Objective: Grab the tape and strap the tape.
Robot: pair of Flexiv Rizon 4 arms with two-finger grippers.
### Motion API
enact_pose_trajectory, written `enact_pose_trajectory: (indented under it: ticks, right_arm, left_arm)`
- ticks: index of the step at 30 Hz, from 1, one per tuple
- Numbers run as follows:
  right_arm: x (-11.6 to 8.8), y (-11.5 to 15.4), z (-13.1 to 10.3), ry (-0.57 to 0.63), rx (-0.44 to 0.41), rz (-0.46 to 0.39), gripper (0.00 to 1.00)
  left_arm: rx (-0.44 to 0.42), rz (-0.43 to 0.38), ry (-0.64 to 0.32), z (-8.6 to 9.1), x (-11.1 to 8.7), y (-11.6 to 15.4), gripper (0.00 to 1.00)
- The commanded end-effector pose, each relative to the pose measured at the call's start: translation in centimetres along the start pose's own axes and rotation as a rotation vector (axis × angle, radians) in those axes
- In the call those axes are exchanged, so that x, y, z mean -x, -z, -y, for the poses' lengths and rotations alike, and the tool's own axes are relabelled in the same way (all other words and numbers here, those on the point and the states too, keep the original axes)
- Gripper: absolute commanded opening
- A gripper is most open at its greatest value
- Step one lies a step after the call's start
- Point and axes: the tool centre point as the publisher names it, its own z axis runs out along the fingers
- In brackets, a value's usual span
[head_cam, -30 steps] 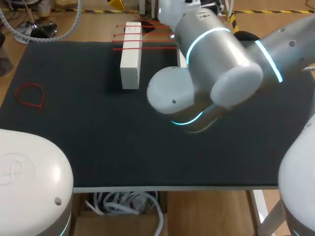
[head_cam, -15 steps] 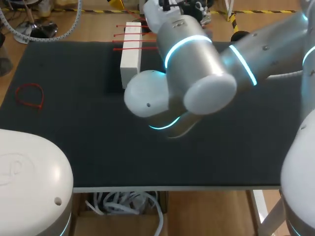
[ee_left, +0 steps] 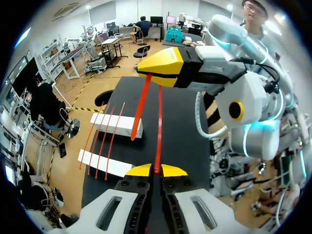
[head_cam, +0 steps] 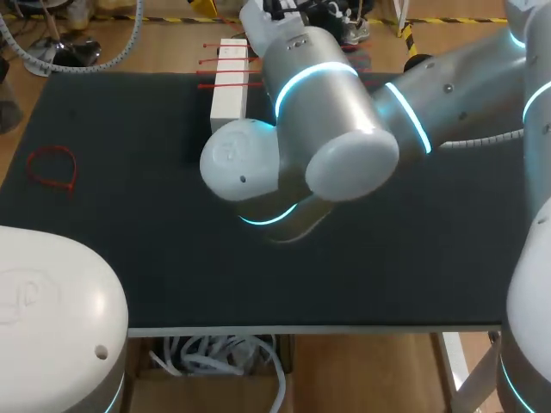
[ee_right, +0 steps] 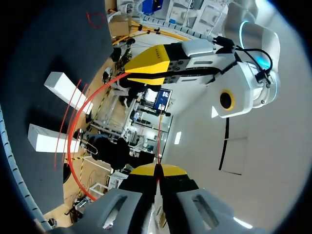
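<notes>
Left pincer, right pincer clamp red tape; spares across blocks.

Ties across block at table far edge; looped tie left.

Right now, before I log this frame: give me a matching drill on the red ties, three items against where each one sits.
Things:
1. closed red loop
2. straight red ties
3. gripped red tie

Places:
A. laid side by side across the white blocks
B. pinched in both the left gripper and the right gripper
C. lying by itself on the table, over on the left arm's side

Pairs: 1-C, 2-A, 3-B
</notes>
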Motion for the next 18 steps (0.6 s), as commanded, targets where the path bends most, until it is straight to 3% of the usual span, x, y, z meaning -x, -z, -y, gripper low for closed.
enact_pose_trajectory:
  ticks: [1, 18]
  right_arm:
    - [0.41, 0.25, 1.21, 0.001, 0.069, -0.017, 0.0]
    - [-0.26, 0.65, 0.98, 0.216, 0.205, -0.03, 0.0]
  left_arm:
    - [0.005, 0.0, 0.001, 0.05, -0.03, 0.08, 0.0]
    - [0.005, 0.0, 0.001, 0.05, -0.03, 0.08, 0.0]
